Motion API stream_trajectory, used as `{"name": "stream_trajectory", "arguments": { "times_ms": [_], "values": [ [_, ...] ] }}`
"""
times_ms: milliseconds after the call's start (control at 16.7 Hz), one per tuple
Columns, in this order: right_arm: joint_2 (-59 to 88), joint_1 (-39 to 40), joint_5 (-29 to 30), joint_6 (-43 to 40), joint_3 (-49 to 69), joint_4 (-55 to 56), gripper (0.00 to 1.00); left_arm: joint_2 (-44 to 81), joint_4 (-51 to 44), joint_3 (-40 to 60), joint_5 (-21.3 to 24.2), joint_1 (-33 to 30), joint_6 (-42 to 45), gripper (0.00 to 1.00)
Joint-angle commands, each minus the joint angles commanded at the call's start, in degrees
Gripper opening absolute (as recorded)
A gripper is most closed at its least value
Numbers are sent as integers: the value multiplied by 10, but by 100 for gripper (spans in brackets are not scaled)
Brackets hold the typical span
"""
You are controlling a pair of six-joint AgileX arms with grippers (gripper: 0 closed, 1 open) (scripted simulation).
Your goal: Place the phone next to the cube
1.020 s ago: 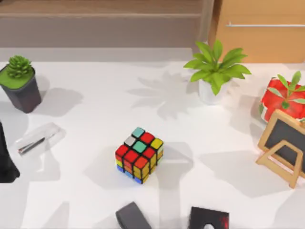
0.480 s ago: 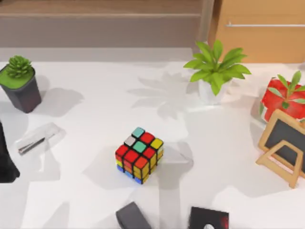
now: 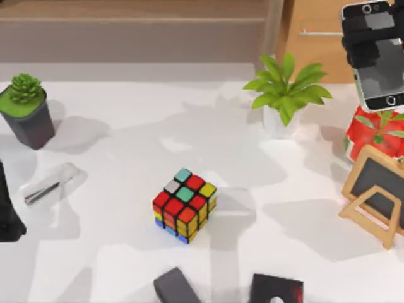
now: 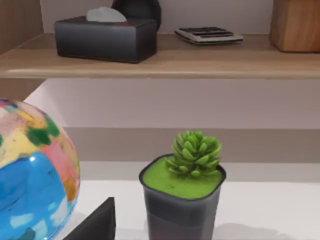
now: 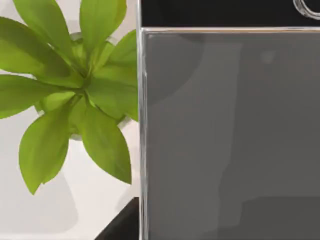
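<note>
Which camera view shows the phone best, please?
The top view: the whole phone hangs in the right gripper, far from the cube. The right wrist view gives just its grey screen, close. The left wrist view faces a succulent pot.

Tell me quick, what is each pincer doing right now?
Right pincer: shut on the grey-screened, silver-rimmed phone, high at the table's far right.
Left pincer: parked at the left edge; cannot be told.

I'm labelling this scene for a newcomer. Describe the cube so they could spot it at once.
Start from the white table in the top view and look near its middle, a little toward the near edge. The cube sits there alone, a black-framed puzzle cube with red, yellow, teal and grey stickers, unlike the plain dark grey slab nearer the edge.
</note>
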Motion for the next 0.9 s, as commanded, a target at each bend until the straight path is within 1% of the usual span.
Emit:
{"name": "stream_trajectory", "arguments": {
  "times_ms": [240, 480, 720, 900],
  "values": [
    [20, 111, -6, 116, 10, -30, 0, 0, 0, 0, 0, 0, 0, 100],
    [52, 192, -6, 221, -4, -70, 0, 0, 0, 0, 0, 0, 0, 100],
    [90, 233, 2, 306, -25, -106, 0, 0, 0, 0, 0, 0, 0, 100],
    [113, 234, 14, 348, -37, -122, 0, 0, 0, 0, 0, 0, 0, 100]
  ]
}}
